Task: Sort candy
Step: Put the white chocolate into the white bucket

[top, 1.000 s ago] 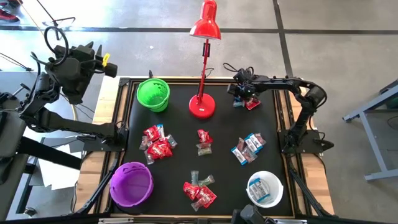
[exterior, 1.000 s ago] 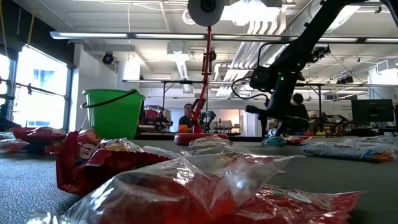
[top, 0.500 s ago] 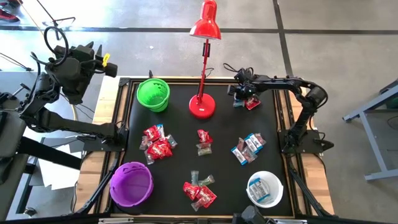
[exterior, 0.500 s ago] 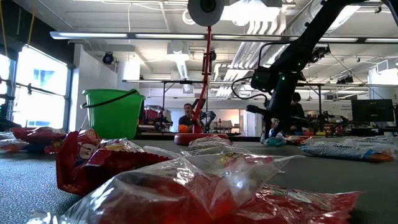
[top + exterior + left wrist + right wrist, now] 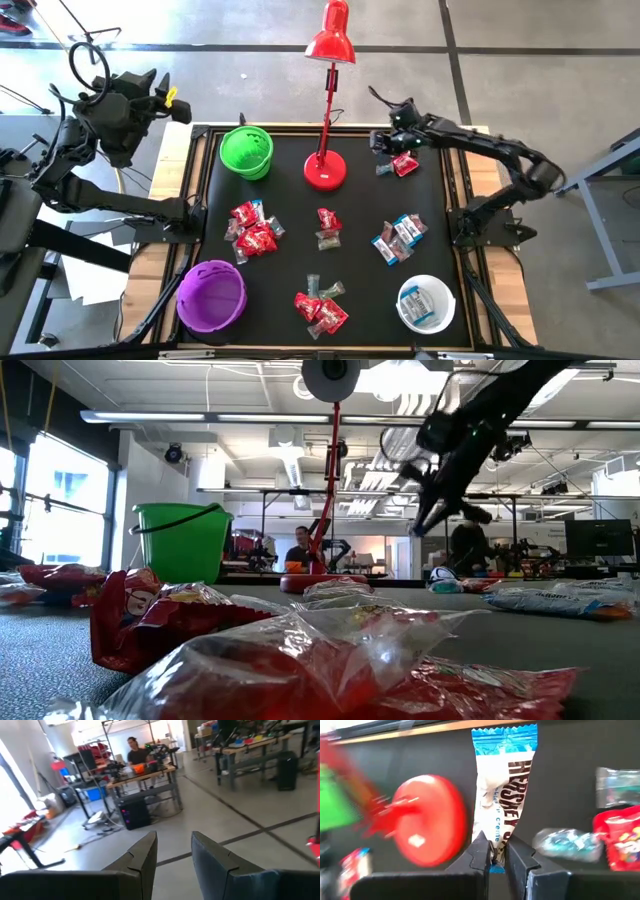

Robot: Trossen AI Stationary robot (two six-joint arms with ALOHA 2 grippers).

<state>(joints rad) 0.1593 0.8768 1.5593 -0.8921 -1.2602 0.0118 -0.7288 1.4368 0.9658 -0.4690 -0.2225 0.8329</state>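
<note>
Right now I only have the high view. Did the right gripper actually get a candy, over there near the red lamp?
Observer: Yes. Its wrist view shows the right gripper shut on a blue-and-white candy, pinched at one end.
Operator: Is it off the table?
Observer: In the low view that gripper hangs well above the table, clear of it.
Operator: And the left one?
Observer: The left gripper is open, with nothing between its fingers.
</note>
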